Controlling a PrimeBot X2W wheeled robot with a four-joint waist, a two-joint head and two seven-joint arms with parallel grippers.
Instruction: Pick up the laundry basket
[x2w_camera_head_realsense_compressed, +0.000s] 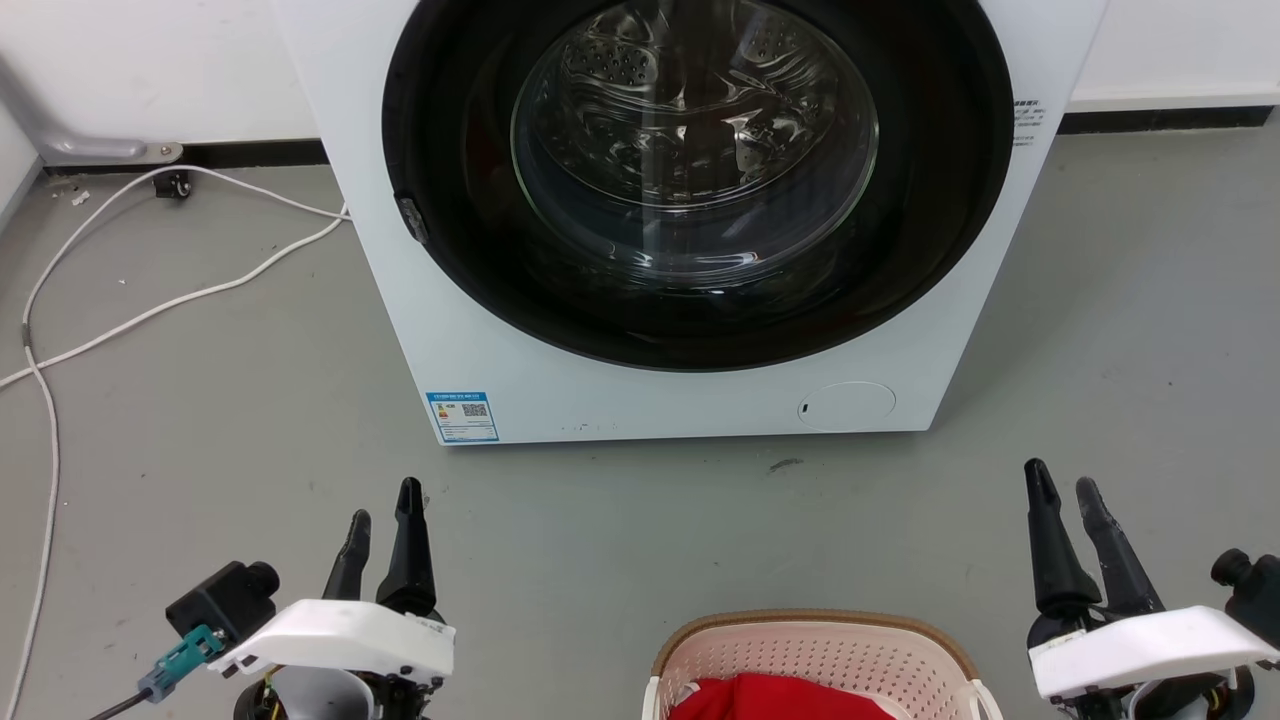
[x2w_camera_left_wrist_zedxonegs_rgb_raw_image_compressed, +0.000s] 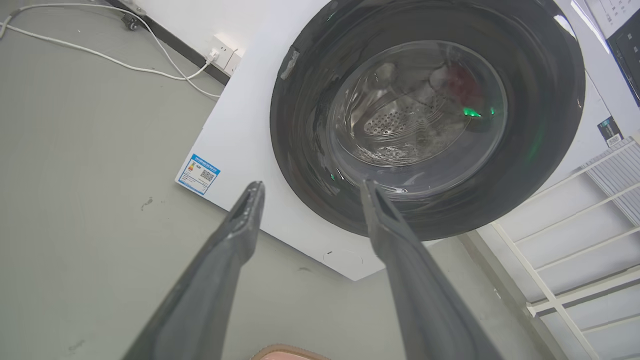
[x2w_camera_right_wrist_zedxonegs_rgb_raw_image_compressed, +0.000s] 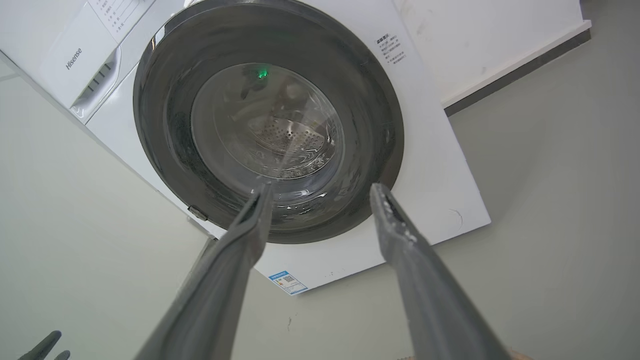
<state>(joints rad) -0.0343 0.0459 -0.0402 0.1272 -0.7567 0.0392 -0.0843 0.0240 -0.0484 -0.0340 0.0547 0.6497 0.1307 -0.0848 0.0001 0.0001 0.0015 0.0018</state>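
Basket (x2w_camera_head_realsense_compressed: 820, 650) on floor (x2w_camera_head_realsense_compressed: 200, 420) in front of washer (x2w_camera_head_realsense_compressed: 650, 400), red cloth (x2w_camera_head_realsense_compressed: 770, 700) inside. It sits between left pincer (x2w_camera_head_realsense_compressed: 385, 503) and right pincer (x2w_camera_head_realsense_compressed: 1060, 477), both wide, empty, not touching basket.

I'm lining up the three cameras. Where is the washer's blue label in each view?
Head view: blue label below centre, to the left.
Left wrist view: label left of centre.
Right wrist view: label low, near centre.
Shared landmark: the round door.

Laundry basket (x2w_camera_head_realsense_compressed: 815, 620) on floor (x2w_camera_head_realsense_compressed: 250, 430) before washing machine (x2w_camera_head_realsense_compressed: 690, 200), garment (x2w_camera_head_realsense_compressed: 780, 697) in it; left end effector (x2w_camera_head_realsense_compressed: 385, 500) before machine's left corner; right end effector (x2w_camera_head_realsense_compressed: 1060, 475) off its right corner; cable (x2w_camera_head_realsense_compressed: 240, 278) left of machine.
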